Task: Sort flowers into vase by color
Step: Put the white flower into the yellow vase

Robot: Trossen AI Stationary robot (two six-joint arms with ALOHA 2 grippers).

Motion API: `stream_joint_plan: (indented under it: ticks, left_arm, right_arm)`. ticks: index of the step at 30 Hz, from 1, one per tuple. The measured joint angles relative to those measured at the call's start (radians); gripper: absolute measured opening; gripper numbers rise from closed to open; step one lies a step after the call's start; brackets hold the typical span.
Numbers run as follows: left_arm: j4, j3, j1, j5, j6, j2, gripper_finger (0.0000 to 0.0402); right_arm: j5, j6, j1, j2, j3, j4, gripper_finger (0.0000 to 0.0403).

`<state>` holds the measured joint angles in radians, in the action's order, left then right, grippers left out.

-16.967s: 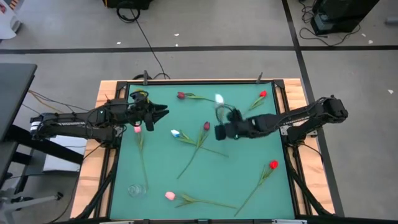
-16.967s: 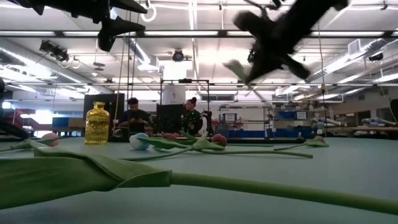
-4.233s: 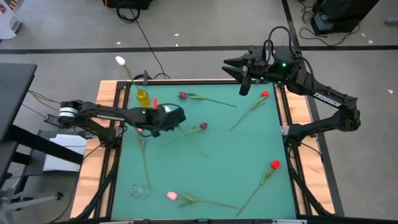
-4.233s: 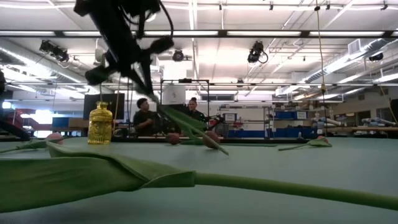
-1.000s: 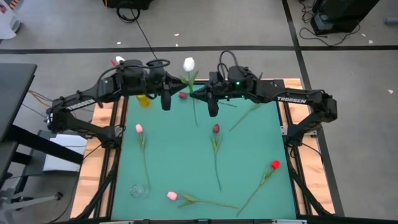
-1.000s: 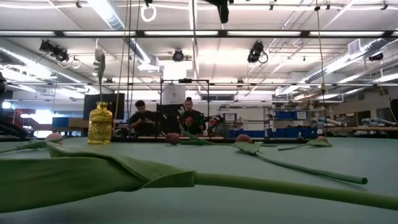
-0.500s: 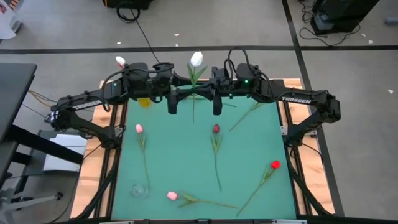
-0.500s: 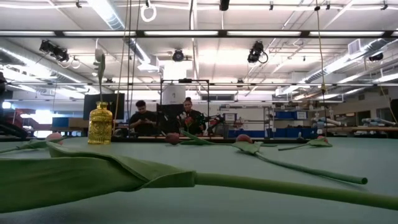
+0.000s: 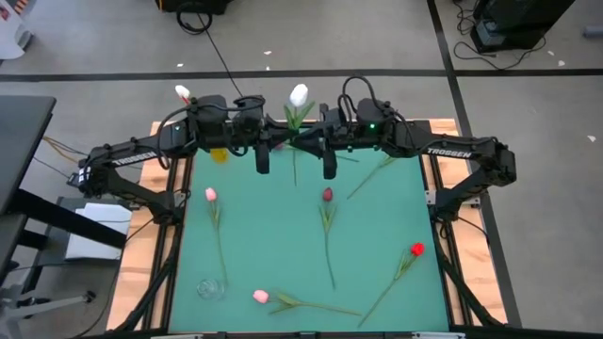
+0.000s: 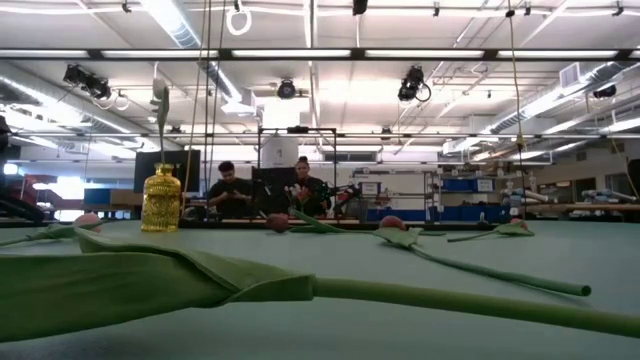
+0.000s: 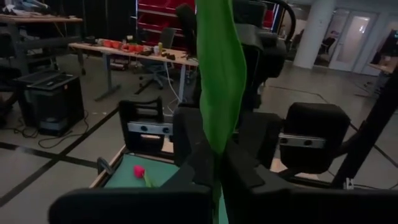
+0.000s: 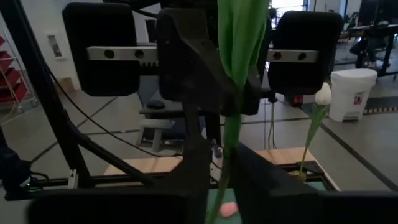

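- Two grippers meet face to face above the far edge of the green mat [image 9: 377,226], both on one white tulip [image 9: 298,95] held upright between them; looks like a handover.
- Far left corner: gold vase [image 9: 218,151] already holds another white tulip [image 9: 181,92], presumably the destination for this colour.
- Left gripper [image 9: 273,143]: fingers clenched on the stem, per left wrist view.
- Right gripper [image 9: 313,143]: fingers also around the same stem; which one lets go, cannot tell.
- Mat below: pink tulip [image 9: 210,195] left, maroon tulip [image 9: 327,195] centre, red tulip [image 9: 415,250] right; clear glass vase [image 9: 209,287] near left corner.
- Room: path to the gold vase is short, though its standing stem could be knocked.
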<state>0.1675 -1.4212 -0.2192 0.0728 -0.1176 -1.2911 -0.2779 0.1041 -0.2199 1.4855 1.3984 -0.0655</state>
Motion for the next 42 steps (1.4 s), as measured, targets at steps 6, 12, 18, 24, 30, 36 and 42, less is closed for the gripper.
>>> stream_joint_plan:
  ticks: [6,12,18,24,30,36,42]
  left_arm:
    - [0.083,0.000,-0.016,-0.076,0.038,0.057,0.0010]
    - [0.243,0.004,-0.048,-0.228,0.054,0.171,0.0010]
    - [0.246,0.092,-0.048,-0.324,0.053,0.269,0.0010]
    - [0.202,0.192,-0.048,-0.340,0.016,0.328,0.0010]
    - [0.205,0.204,-0.049,-0.378,0.047,0.376,0.0010]
    - [0.251,0.204,-0.121,-0.403,0.059,0.444,0.0015]
    - [0.334,0.204,-0.170,-0.398,0.062,0.496,0.0009]
  right_arm:
    - [0.043,0.002,-0.023,-0.103,-0.001,0.116,0.0148]
    - [0.106,-0.030,-0.061,-0.266,0.000,0.235,0.0155]
    - [0.168,-0.056,-0.063,-0.325,0.001,0.278,0.0155]
    - [0.177,-0.028,-0.062,-0.320,0.000,0.291,0.0155]
    - [0.172,-0.028,-0.060,-0.292,0.000,0.286,0.0155]
    - [0.169,-0.018,-0.056,-0.258,0.000,0.286,0.0155]
    - [0.148,-0.018,-0.055,-0.233,0.000,0.283,0.0155]
